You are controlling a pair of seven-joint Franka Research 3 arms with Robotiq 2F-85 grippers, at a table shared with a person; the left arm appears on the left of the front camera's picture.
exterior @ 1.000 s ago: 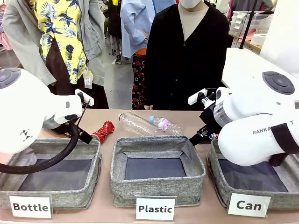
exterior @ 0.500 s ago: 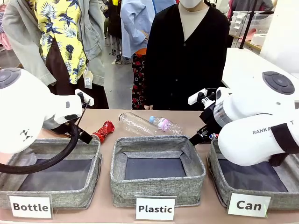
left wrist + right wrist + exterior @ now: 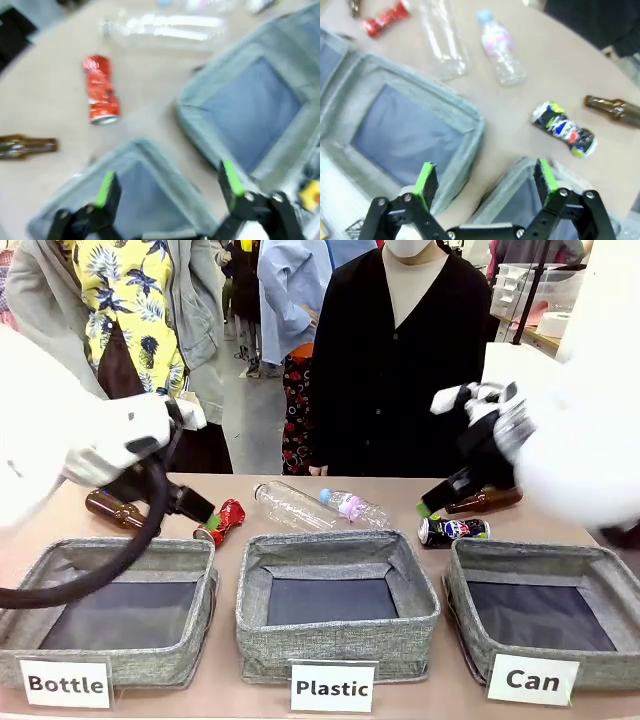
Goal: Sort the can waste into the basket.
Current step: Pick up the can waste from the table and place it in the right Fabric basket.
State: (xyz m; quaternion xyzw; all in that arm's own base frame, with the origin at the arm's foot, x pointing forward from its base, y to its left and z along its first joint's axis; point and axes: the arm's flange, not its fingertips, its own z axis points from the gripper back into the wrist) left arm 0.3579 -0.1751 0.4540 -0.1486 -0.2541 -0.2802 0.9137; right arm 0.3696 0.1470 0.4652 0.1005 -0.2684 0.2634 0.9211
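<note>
- red can (image 3: 222,521): crushed metal, shiny
- Pepsi can (image 3: 453,530): dented metal, glossy print
- basket (image 3: 462,608): rough grey woven cloth, matt dark bottom
- brown bottle (image 3: 484,501): glossy glass

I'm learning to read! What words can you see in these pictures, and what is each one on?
"Bottle": left card, on the left bin.
"Plastic": middle card, on the middle bin.
"Can": right card, on the right bin.
Black-blue can: "Pepsi" in the logo.
Pink label on the small clear bottle: too blurred to read.
</note>
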